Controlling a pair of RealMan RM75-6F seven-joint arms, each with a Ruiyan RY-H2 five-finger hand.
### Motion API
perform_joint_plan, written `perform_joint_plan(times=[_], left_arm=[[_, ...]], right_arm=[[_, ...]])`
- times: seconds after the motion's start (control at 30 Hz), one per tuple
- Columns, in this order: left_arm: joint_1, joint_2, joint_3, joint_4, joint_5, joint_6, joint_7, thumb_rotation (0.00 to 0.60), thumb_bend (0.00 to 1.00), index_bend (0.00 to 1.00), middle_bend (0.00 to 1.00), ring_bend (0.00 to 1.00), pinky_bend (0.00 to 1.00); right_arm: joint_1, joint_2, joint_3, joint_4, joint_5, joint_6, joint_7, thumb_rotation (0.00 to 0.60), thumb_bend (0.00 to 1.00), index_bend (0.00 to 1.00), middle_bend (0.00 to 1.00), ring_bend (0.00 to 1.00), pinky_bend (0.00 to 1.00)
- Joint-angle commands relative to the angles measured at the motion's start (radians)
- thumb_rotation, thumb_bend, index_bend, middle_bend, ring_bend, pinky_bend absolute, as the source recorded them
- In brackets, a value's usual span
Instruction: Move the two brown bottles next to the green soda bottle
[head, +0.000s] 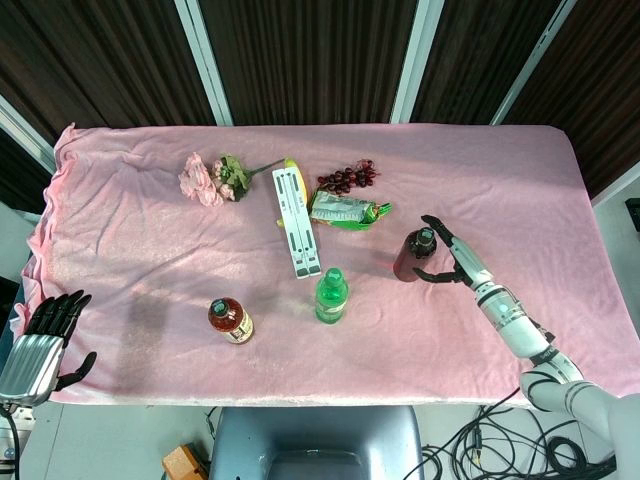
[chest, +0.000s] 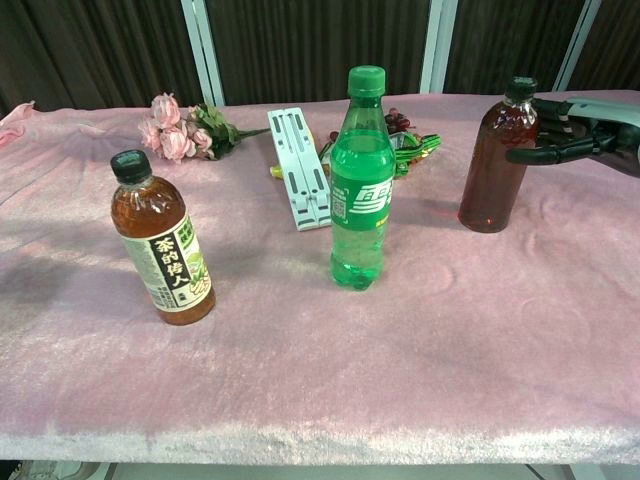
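The green soda bottle (head: 332, 296) (chest: 362, 180) stands upright near the front middle of the pink cloth. To its left stands a brown tea bottle (head: 230, 320) (chest: 162, 240) with a black and white label. The other brown bottle (head: 415, 254) (chest: 495, 160), dark and unlabelled, stands to the right and slightly behind the green one. My right hand (head: 452, 255) (chest: 575, 130) is just right of this bottle with fingers spread toward it, thumb tip at its edge, not closed around it. Holding nothing, my left hand (head: 45, 338) hangs off the table's front left corner with fingers apart.
A white folded stand (head: 297, 222) (chest: 300, 170) lies behind the green bottle. Beside that are a green snack bag (head: 345, 211), dark grapes (head: 347, 179) and pink flowers (head: 208, 180) (chest: 180, 132). The pink cloth (head: 140, 250) covers the table.
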Motion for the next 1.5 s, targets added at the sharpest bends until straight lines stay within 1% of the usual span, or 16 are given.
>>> perform_joint_plan(times=[0.03, 0.23, 0.37, 0.43, 0.47, 0.57, 0.6, 0.63, 0.67, 0.7, 0.77, 0.87, 0.97, 1.13, 1.3, 1.5], left_arm=[[0.0, -0.001, 0.0, 0.001, 0.0, 0.0, 0.001, 0.6, 0.33, 0.0, 0.04, 0.0, 0.06], [-0.003, 0.0, -0.001, -0.001, -0.006, -0.008, 0.002, 0.6, 0.33, 0.0, 0.04, 0.0, 0.06], [-0.006, 0.0, -0.004, -0.003, -0.007, -0.01, 0.005, 0.6, 0.33, 0.0, 0.04, 0.0, 0.06], [-0.007, 0.0, -0.004, -0.004, -0.01, -0.014, 0.008, 0.6, 0.34, 0.0, 0.04, 0.0, 0.06], [-0.008, 0.0, -0.004, -0.004, -0.011, -0.016, 0.01, 0.6, 0.34, 0.0, 0.04, 0.0, 0.06], [-0.008, 0.0, -0.005, -0.005, -0.013, -0.017, 0.01, 0.6, 0.34, 0.0, 0.04, 0.0, 0.06], [-0.008, 0.0, -0.005, -0.005, -0.013, -0.017, 0.011, 0.6, 0.34, 0.0, 0.04, 0.0, 0.06], [-0.008, 0.0, -0.005, -0.005, -0.014, -0.017, 0.011, 0.6, 0.34, 0.0, 0.04, 0.0, 0.06], [-0.008, 0.001, -0.005, -0.006, -0.014, -0.017, 0.01, 0.6, 0.34, 0.0, 0.04, 0.0, 0.06], [-0.008, 0.0, -0.005, -0.005, -0.014, -0.017, 0.01, 0.6, 0.34, 0.0, 0.04, 0.0, 0.06], [-0.007, 0.002, -0.004, -0.004, -0.018, -0.019, 0.008, 0.6, 0.35, 0.0, 0.04, 0.0, 0.06], [-0.006, 0.004, -0.003, -0.004, -0.019, -0.02, 0.006, 0.6, 0.35, 0.0, 0.04, 0.01, 0.06], [-0.004, 0.004, -0.002, -0.004, -0.019, -0.017, 0.005, 0.6, 0.35, 0.0, 0.04, 0.01, 0.06], [-0.003, 0.003, -0.003, -0.004, -0.021, -0.017, 0.005, 0.6, 0.35, 0.0, 0.04, 0.01, 0.06], [-0.004, 0.003, -0.002, -0.006, -0.018, -0.017, 0.009, 0.6, 0.35, 0.0, 0.04, 0.01, 0.06], [-0.003, 0.004, -0.001, -0.009, -0.015, -0.015, 0.009, 0.6, 0.35, 0.0, 0.04, 0.01, 0.06]], right_arm=[[0.0, 0.001, -0.003, 0.001, 0.001, -0.004, 0.002, 0.6, 0.34, 0.0, 0.0, 0.0, 0.06], [0.011, -0.015, -0.01, 0.02, 0.004, -0.027, 0.022, 0.6, 0.34, 0.0, 0.0, 0.0, 0.07], [0.027, -0.038, -0.008, 0.042, 0.003, -0.038, 0.04, 0.6, 0.34, 0.0, 0.0, 0.0, 0.12], [0.036, -0.052, -0.004, 0.055, 0.005, -0.043, 0.041, 0.6, 0.34, 0.01, 0.03, 0.0, 0.15], [0.039, -0.058, -0.001, 0.06, 0.007, -0.044, 0.038, 0.6, 0.34, 0.03, 0.07, 0.01, 0.17], [0.042, -0.066, 0.003, 0.067, 0.012, -0.045, 0.032, 0.6, 0.34, 0.14, 0.14, 0.06, 0.22], [0.043, -0.071, 0.005, 0.071, 0.015, -0.044, 0.027, 0.6, 0.34, 0.2, 0.18, 0.1, 0.25], [0.044, -0.075, 0.007, 0.075, 0.017, -0.044, 0.021, 0.6, 0.34, 0.32, 0.25, 0.19, 0.32], [0.044, -0.083, 0.011, 0.081, 0.022, -0.043, 0.009, 0.6, 0.34, 0.46, 0.34, 0.3, 0.41], [0.044, -0.091, 0.016, 0.088, 0.029, -0.042, -0.004, 0.6, 0.34, 0.56, 0.41, 0.39, 0.48], [0.04, -0.114, 0.026, 0.107, 0.05, -0.045, -0.048, 0.6, 0.34, 0.69, 0.5, 0.51, 0.58], [0.033, -0.142, 0.046, 0.13, 0.078, -0.035, -0.097, 0.6, 0.34, 0.82, 0.59, 0.61, 0.67], [0.026, -0.157, 0.063, 0.139, 0.091, -0.008, -0.128, 0.6, 0.35, 0.9, 0.65, 0.67, 0.74], [0.002, -0.153, 0.068, 0.107, 0.061, 0.115, -0.185, 0.6, 0.35, 0.94, 0.68, 0.71, 0.78], [-0.022, -0.1, 0.051, -0.025, 0.006, 0.225, -0.236, 0.6, 0.35, 0.94, 0.69, 0.71, 0.78], [-0.027, -0.063, 0.026, -0.164, -0.027, 0.242, -0.313, 0.6, 0.35, 0.94, 0.69, 0.71, 0.78]])
